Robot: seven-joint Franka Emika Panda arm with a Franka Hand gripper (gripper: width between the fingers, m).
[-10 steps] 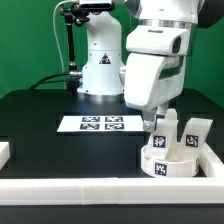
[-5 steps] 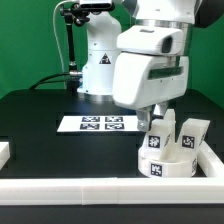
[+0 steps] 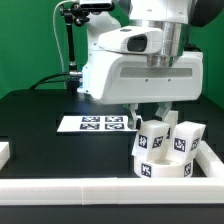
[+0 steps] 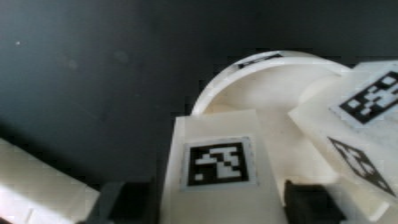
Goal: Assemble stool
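The stool (image 3: pixel 165 152) sits at about four o'clock in the exterior view, seat disc flat on the black table (image 3: pixel 50 125) in the corner of the white border rails (image 3: pixel 100 188). The gripper (image 3: pixel 152 110) is clamped on a block leg (image 4: pixel 222 165), one finger on each side face. The parts look like light, rigid, smooth plastic, likely slippery. The leg's flat opposite faces seem the safest hold. The marker board (image 3: pixel 98 124) lies at nine o'clock from the stool.

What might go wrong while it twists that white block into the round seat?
1. The tool grips only the leg's end, so the leg could slip or tilt.
2. The seat lies loose against the border rail and might turn along.
3. The neighbouring legs stand close; the tool might bump them.
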